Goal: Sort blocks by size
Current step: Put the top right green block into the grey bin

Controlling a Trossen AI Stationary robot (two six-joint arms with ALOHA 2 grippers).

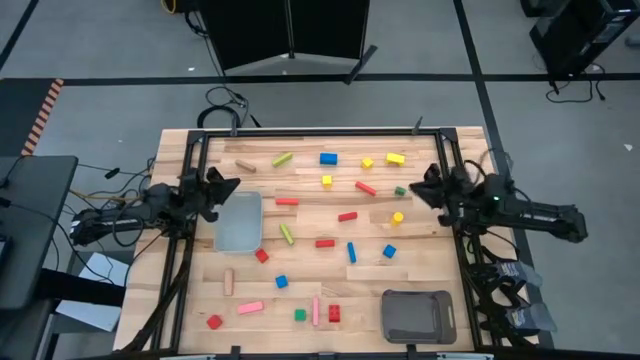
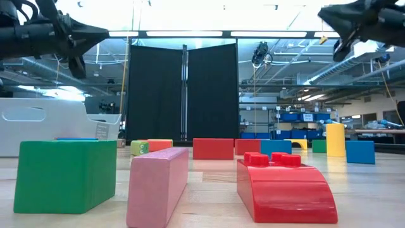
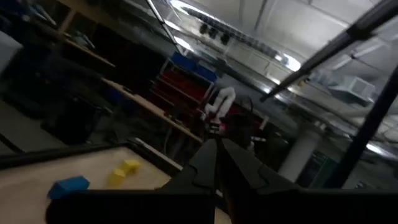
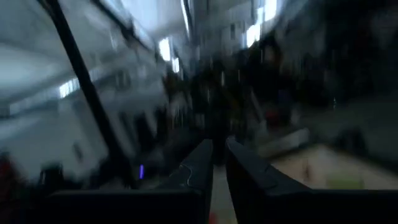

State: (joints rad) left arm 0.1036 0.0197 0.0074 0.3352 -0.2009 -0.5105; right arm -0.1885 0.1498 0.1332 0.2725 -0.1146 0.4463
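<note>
Pale plank table point(image 1: 200, 290): glossy blocks point(image 1: 327, 243) scattered; left hand point(image 1: 232, 184), right hand point(image 1: 418, 185) clenched, empty

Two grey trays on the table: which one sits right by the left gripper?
The lighter grey tray, just beside the left gripper at the table's left; the darker grey tray sits at the near right edge.

left arm point(image 1: 150, 205): showing dark, boxy links with black cables trailing off its base
right arm point(image 1: 520, 210): showing dark links, a small green light glowing on the wrist
fingers point(image 3: 249, 171): appearing black, tapering to narrow tips
</note>
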